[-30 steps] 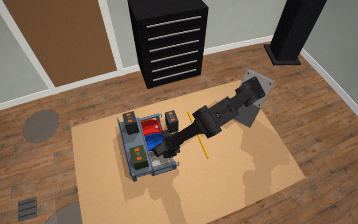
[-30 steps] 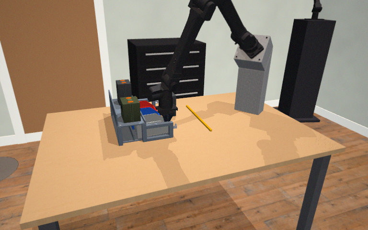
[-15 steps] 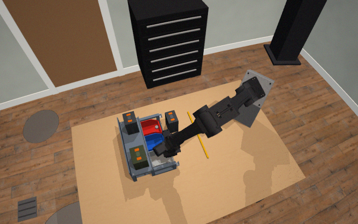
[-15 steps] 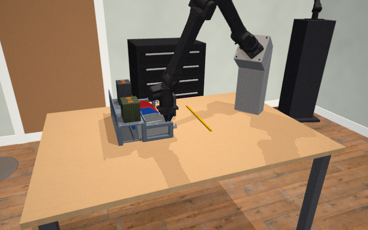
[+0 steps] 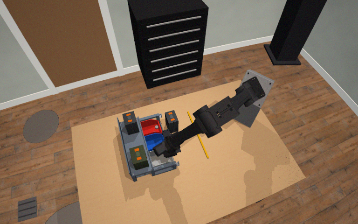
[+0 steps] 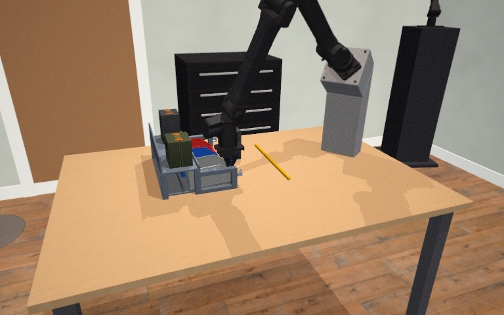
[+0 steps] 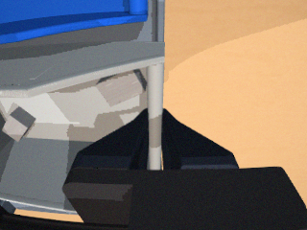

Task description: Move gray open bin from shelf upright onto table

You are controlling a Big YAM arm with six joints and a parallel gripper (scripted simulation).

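Here, the gripper (image 5: 171, 152) (image 6: 230, 162) (image 7: 154, 115) pinches the front wall of the gray open bin (image 5: 161, 160) (image 6: 210, 163) (image 7: 34, 168) inside the shelf (image 5: 134, 141) (image 6: 197, 182); room stretches towards the near right corner of the table (image 5: 224, 185) (image 6: 297, 211), past a yellow strip (image 5: 203, 145) (image 6: 272, 162).

arm (image 5: 184, 132) (image 6: 252, 55): at most a slight shift | span: 1.0 s | other change: too small to tell
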